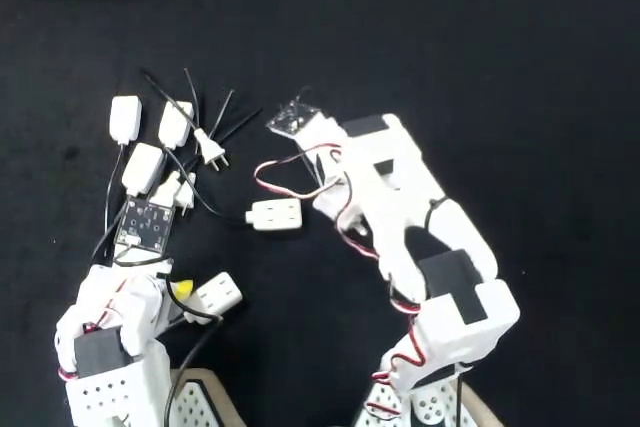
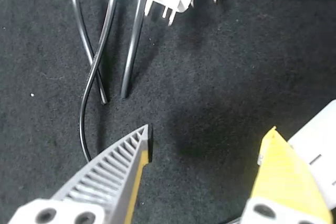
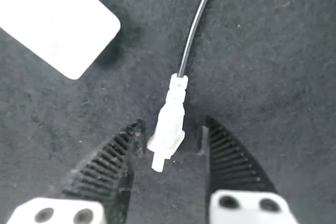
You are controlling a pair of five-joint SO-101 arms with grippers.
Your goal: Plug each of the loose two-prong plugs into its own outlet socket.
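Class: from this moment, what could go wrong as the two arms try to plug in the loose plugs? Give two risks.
1. The right gripper is open around the white plug, which lies slightly askew between its fingers. Closing may twist the plug or let it slip.
2. Black cables cross just ahead of the open left gripper, so a move forward might snag and drag them.
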